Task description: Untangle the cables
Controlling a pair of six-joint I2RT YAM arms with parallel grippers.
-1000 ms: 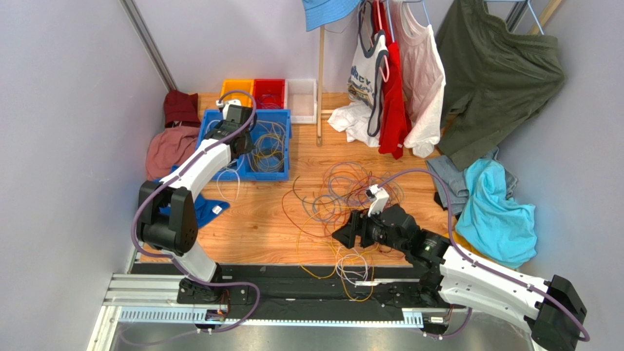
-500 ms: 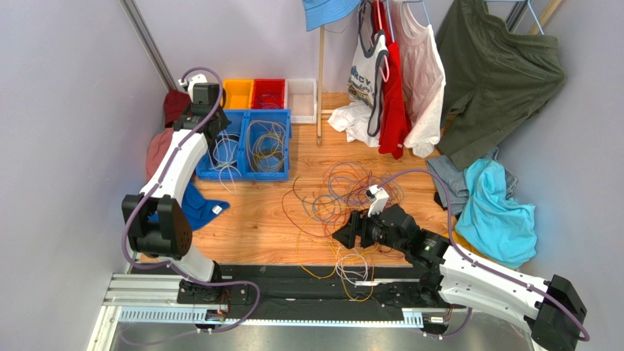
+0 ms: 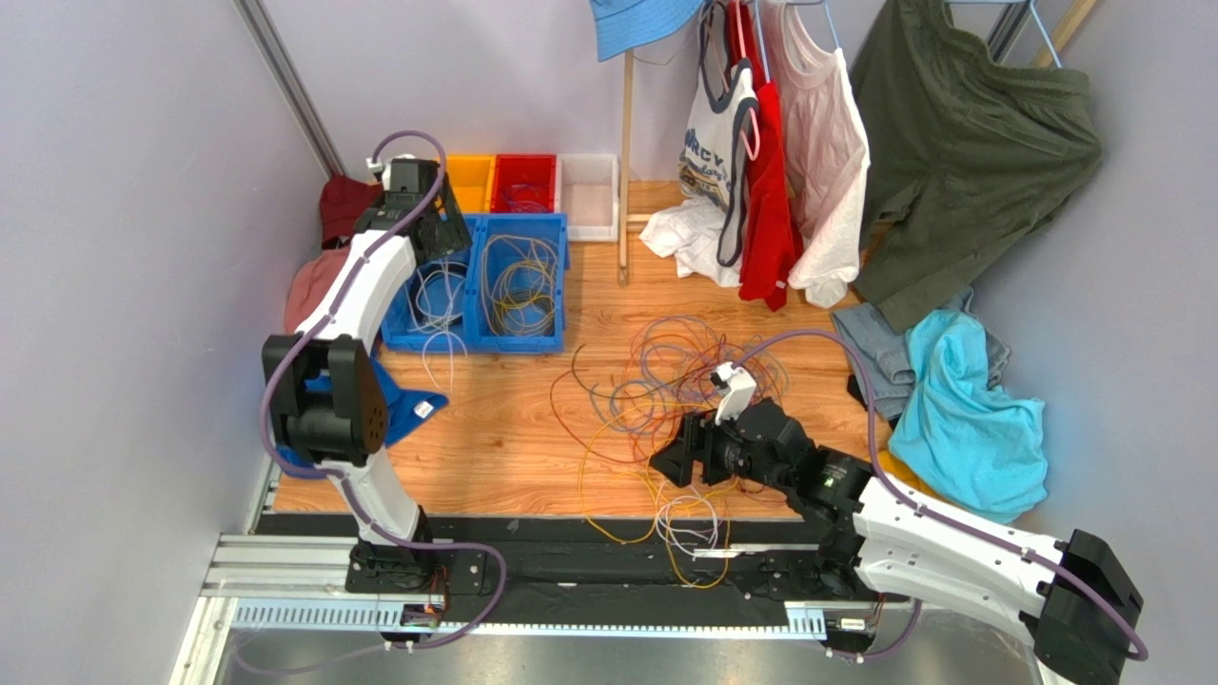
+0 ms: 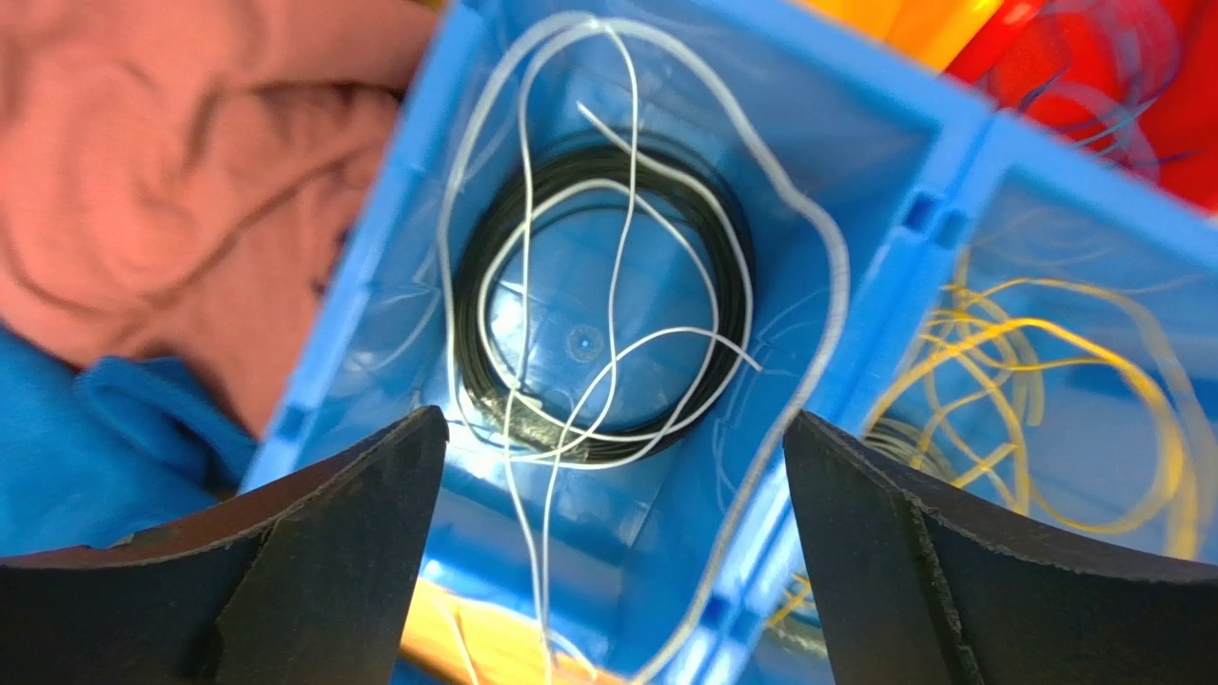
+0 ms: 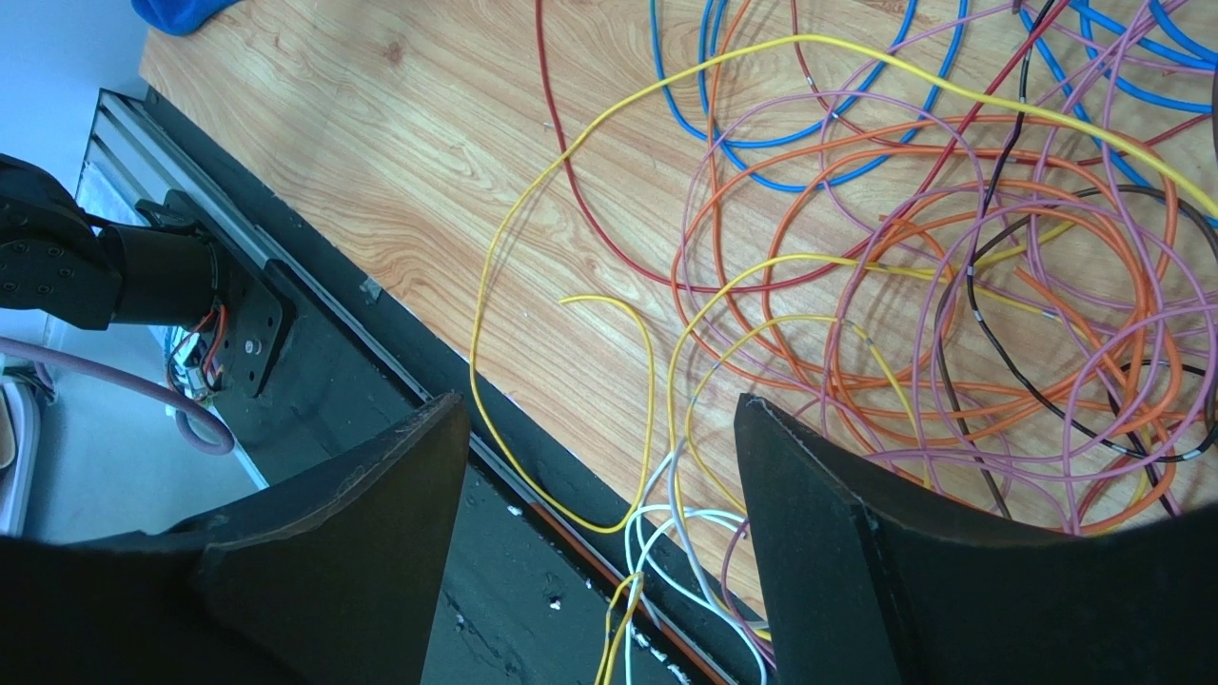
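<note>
Cables [image 3: 651,378] lie in a loose tangle mid-table [image 3: 486,457], with orange, purple, yellow, red and blue strands crossing; a few yellow and white ends spill over the black rail [image 3: 572,531]. Right gripper [image 5: 598,414] hangs over the tangle's near edge, jaws well apart and empty, hiding part of it from above. More wires sit in the blue bin [image 3: 479,340] at far left: white and black coils [image 4: 601,328] in one compartment, yellow wires [image 4: 1058,386] in the next. Left gripper [image 4: 608,443] hovers above the coils, jaws wide, holding nothing. Clothes [image 3: 958,414] crowd the table's right and back; a pink cloth [image 4: 172,171] lies against the bin.
</note>
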